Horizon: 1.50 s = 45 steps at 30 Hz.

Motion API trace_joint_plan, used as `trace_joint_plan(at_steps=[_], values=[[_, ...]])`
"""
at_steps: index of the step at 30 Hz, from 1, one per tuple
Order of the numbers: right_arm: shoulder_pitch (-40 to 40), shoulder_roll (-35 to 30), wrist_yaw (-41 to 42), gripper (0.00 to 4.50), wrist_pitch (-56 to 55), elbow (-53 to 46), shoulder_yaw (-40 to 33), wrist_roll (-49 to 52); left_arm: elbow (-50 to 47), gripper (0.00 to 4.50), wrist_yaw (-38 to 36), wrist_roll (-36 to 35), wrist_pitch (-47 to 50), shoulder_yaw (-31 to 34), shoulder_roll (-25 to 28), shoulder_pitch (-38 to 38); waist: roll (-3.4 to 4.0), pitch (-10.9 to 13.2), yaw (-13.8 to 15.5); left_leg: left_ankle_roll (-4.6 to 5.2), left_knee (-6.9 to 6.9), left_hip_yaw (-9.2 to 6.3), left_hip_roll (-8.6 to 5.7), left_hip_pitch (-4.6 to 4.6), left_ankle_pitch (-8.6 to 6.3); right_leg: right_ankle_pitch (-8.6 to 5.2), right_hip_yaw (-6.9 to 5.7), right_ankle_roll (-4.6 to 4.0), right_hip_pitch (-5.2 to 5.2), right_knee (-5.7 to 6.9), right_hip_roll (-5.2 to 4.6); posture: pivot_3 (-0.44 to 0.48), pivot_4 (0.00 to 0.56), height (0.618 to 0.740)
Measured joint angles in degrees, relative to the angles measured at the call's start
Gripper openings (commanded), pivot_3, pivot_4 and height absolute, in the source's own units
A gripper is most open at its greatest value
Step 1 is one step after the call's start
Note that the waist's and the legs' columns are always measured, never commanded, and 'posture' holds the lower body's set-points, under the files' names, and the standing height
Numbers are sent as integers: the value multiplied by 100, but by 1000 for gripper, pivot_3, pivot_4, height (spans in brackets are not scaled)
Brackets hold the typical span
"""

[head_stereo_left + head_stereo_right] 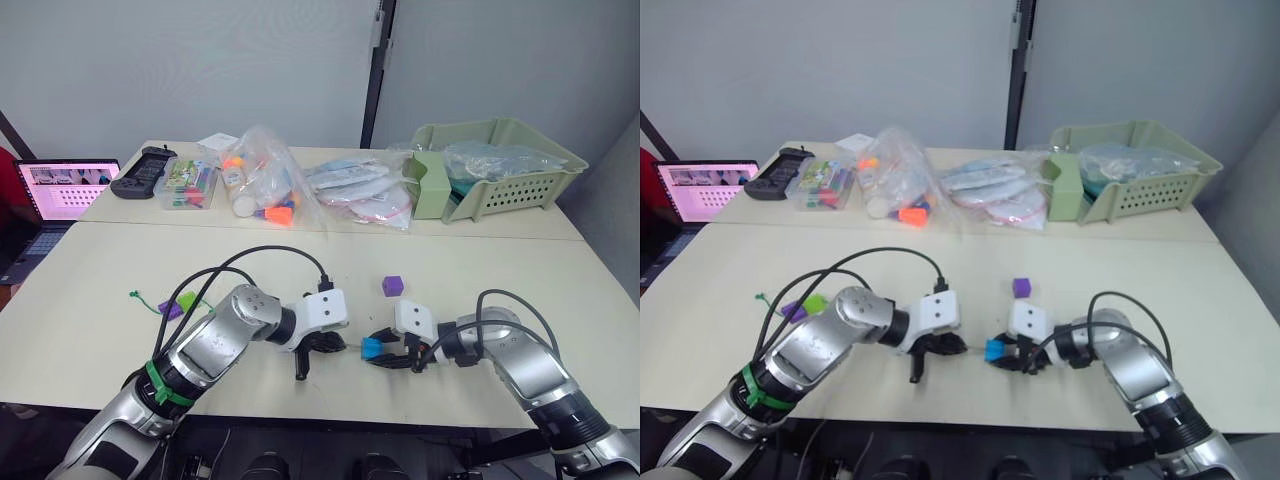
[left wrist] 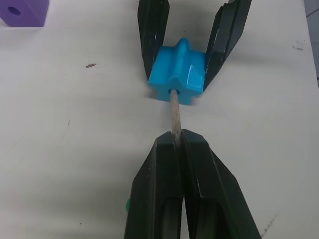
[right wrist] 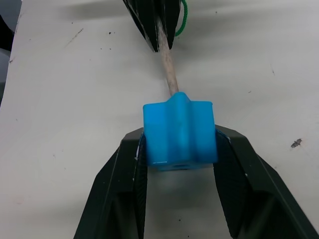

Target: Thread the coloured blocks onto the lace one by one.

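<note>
Blue block (image 3: 179,135) sits clamped between the two black fingers of the right gripper (image 1: 392,357), low and right of centre in the left eye view, just above the pale table (image 1: 560,290). Left gripper (image 1: 318,352) faces it from the left, fingers pressed together on the stiff pale tip (image 2: 175,112) of the lace (image 3: 183,17); the tip meets the hole in the block's near face, as the left wrist view shows. A short bit of dark green cord shows behind the left gripper's fingers in the right wrist view. One purple block (image 1: 392,285) lies loose on the table just above and between the two grippers. Another purple block (image 1: 172,310) and a lime green block (image 1: 187,300) lie touching at the left, partly behind the left arm's black cable, with a small green scrap (image 1: 136,295) near them. Far side of the table, upper part of the frame: clear bags of coloured pieces (image 1: 262,180), a clear box (image 1: 187,183), a green basket (image 1: 500,165) at upper right, a laptop (image 1: 62,190) at the left edge.
</note>
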Motion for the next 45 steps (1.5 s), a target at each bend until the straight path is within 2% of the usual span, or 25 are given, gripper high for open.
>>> trace_joint_plan(at_steps=[6,10,13,26,33,40,42,45], values=[[0,-25,-51,1351,130,-60,8,-15,393,0,37,4,-117,-8,-254,-1,0,-1,11,0,0,0,-2,4,0,0,0,0,6,-2,-1,0,150,740],[3,-56,-64,1351,222,-60,-4,-55,775,0,11,43,-559,-33,-410,2,1,-2,75,0,0,-6,0,52,0,1,-11,5,77,-42,-1,0,150,740],[14,-92,-60,1351,231,-70,-29,-66,965,0,12,150,-826,-52,-554,3,0,-5,127,0,2,-2,-6,53,0,-1,-8,23,85,-51,-8,0,150,740],[116,-68,-42,1351,167,-115,-124,-99,1126,0,-151,231,-1310,-1,-576,63,1,-6,130,0,5,-2,-5,47,0,6,-7,15,81,-52,-8,0,150,740],[-4,-43,191,1351,-134,167,-124,-215,1394,0,-378,366,-1989,17,-510,66,2,-6,97,0,3,-2,-3,46,0,6,-7,15,78,-53,-6,0,150,740],[-57,27,248,1351,-129,214,-106,-230,1430,0,-343,453,-2049,10,-577,120,1,-6,24,0,-4,-4,-1,43,0,6,-7,14,72,-52,-4,0,150,740],[-56,41,239,1351,-126,201,-91,-231,1427,814,-314,433,-2040,31,-644,170,1,-6,4,0,-6,-4,-1,41,0,6,-7,15,70,-52,-4,0,150,740],[-55,49,227,1351,-113,180,-83,-258,1370,1661,-323,422,-2045,61,-738,175,1,-6,-7,0,-7,-5,0,43,0,6,-8,14,71,-53,-4,0,150,740]])
